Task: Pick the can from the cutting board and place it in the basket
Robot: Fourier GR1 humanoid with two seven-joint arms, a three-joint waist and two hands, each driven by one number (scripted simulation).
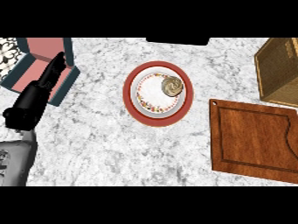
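The small round can with a beige, swirled top [171,86] stands not on the brown wooden cutting board [258,138] but on the red-rimmed white plate [140,109], apparently upright, with its long axis vertical. It lies well apart to the right of the black left hand [48,76], whose fingers are straight and hold nothing above a pink and teal box [45,48]. The right hand is not visible, and the woven wicker basket [286,72] waits further right

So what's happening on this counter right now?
A robot's left hand stretches, fingers straight, over a pink and teal box at the counter's left. It holds nothing. The wooden cutting board lies bare at right, beside a wicker basket. No can shows on the board; a round object sits on the red-rimmed plate. The right hand is out of view.
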